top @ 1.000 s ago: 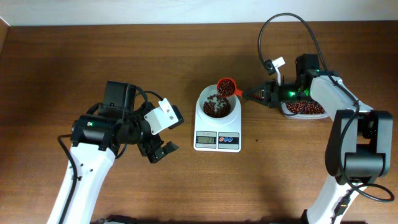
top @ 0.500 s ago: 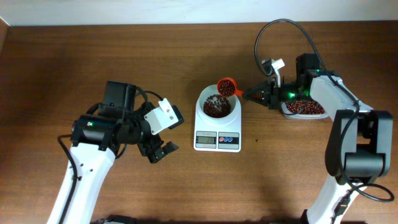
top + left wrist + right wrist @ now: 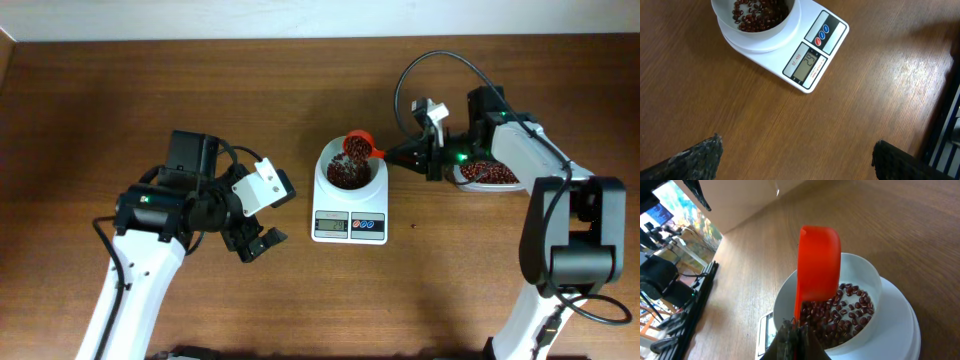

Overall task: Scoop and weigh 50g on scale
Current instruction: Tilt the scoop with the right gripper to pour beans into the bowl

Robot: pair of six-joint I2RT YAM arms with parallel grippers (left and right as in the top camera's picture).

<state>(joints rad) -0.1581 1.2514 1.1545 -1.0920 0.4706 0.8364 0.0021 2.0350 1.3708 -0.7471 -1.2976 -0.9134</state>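
The white scale [image 3: 349,212] sits mid-table with its round bowl [image 3: 322,172] on top. Dark reddish-brown beans [image 3: 347,175] lie heaped in the bowl. My right gripper [image 3: 398,155] is shut on the handle of an orange-red scoop [image 3: 357,146], which hangs tilted over the bowl's far right rim. In the right wrist view the scoop [image 3: 819,265] shows its outer back above the beans [image 3: 845,312] and the bowl [image 3: 875,280]. My left gripper [image 3: 255,243] stands open to the scale's left, holding nothing. The left wrist view shows the scale [image 3: 832,30] and beans [image 3: 757,10] beyond that gripper [image 3: 796,150].
A clear tub [image 3: 490,174] holding more beans stands to the right of the scale, under my right arm. A cable [image 3: 420,70] loops above that arm. Bare wooden table [image 3: 300,80] surrounds the scale.
My right gripper has turned with the scoop, tilting it further over the bowl. The left arm has not moved.
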